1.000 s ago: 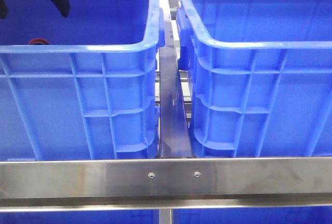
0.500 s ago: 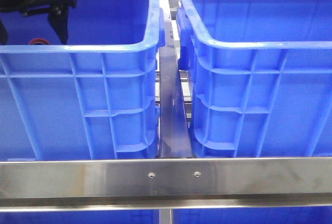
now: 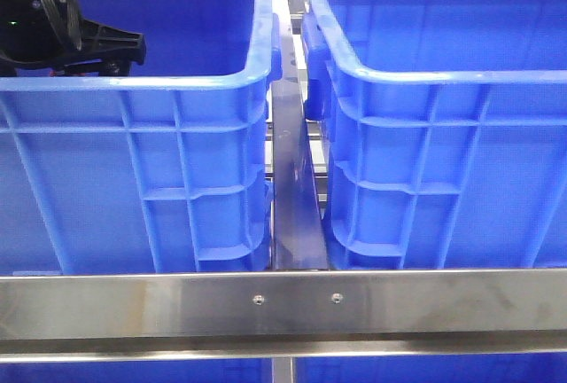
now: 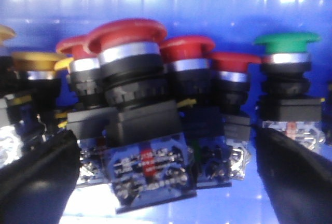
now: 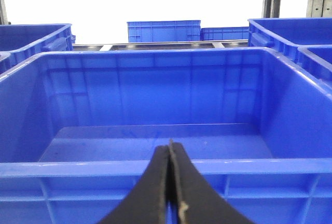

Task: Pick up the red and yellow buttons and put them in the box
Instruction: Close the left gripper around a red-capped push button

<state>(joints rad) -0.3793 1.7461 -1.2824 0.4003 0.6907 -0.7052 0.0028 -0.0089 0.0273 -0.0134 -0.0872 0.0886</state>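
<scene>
In the left wrist view, several mushroom-head push buttons stand close together on the blue crate floor. A big red button (image 4: 132, 35) is nearest, with more red ones (image 4: 187, 47) beside it and a yellow button (image 4: 36, 60) at one side. My left gripper (image 4: 166, 175) is open, with its black fingers (image 4: 36, 177) on either side of the nearest red button's contact block, not touching it. In the front view the left gripper (image 3: 97, 50) is down inside the left crate (image 3: 133, 82), and the buttons are hidden behind the crate wall. My right gripper (image 5: 170, 149) is shut and empty.
A green button (image 4: 287, 40) stands at the other end of the row. The right gripper hovers before the rim of an empty blue crate (image 5: 155, 167), which is the right crate (image 3: 443, 77) in the front view. A steel rail (image 3: 283, 303) crosses the front. More crates stand behind.
My left arm has come down and forward into the left crate. It now covers the red button that showed just above the crate's near rim.
</scene>
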